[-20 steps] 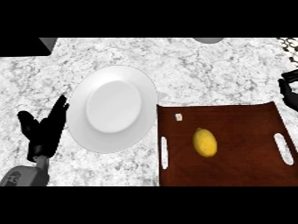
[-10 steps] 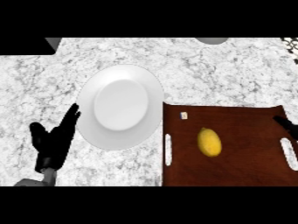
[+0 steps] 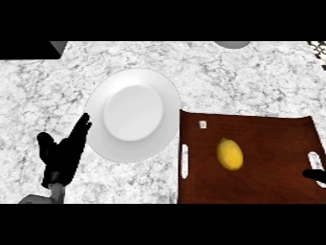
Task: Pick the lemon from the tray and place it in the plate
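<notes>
While the counter [image 3: 264, 81] lies wide and speckled, the tray [image 3: 271, 139] sits at four o'clock, its left edge touching the plate [image 3: 134, 115] at nine. The left hand [image 3: 63, 153] rests at eight o'clock, fingers straight, beside the plate. At the tray's right edge only a bit of the right hand [image 3: 324, 177] shows; I cannot tell its fingers. The lemon [image 3: 230, 154] lies untouched mid-tray. Being round, it may roll from a sideways reach, or nudge the small chip [image 3: 202, 124] by the tray's upper left corner.
</notes>
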Controlling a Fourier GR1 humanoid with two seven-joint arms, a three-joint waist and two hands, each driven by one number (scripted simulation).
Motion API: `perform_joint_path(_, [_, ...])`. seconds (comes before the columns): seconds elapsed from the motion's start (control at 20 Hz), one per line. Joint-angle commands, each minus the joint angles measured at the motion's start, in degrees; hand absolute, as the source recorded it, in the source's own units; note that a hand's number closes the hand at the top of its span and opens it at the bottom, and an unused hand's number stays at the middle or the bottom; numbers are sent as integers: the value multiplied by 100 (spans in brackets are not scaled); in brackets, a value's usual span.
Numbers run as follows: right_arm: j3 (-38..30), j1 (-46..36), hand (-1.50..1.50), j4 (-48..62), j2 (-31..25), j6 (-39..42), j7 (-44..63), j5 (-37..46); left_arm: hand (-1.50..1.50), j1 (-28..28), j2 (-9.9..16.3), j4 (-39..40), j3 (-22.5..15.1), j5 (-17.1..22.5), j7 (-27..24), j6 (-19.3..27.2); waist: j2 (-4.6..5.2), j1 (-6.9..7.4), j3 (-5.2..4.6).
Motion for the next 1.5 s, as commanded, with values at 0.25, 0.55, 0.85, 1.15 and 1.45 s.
perform_joint_path(0.25, [993, -360, -150, -1100, -86, 460, 2268, 889, 0, 106, -82, -133, -2, 22, 362, -112, 28, 58, -14])
perform_joint_path(0.55, [1575, -900, -150, -548, 559, 498, 2689, 1742, 0, 200, -359, -200, -217, -280, 334, -24, 35, 72, -9])
perform_joint_path(0.85, [2091, -1103, -150, -306, 1148, 761, 3220, 2086, 0, 70, -513, 349, -73, -383, 55, -126, 45, 65, -11])
perform_joint_path(1.15, [2530, -559, -150, -755, 1746, 586, 3436, 2784, 0, 113, -390, 392, 313, -267, -15, -429, 34, 25, -11])
perform_joint_path(1.45, [2764, -1190, -150, -133, 2290, 740, 3813, 3489, 0, 238, -276, 111, 407, -325, 89, -605, 34, 66, -12])
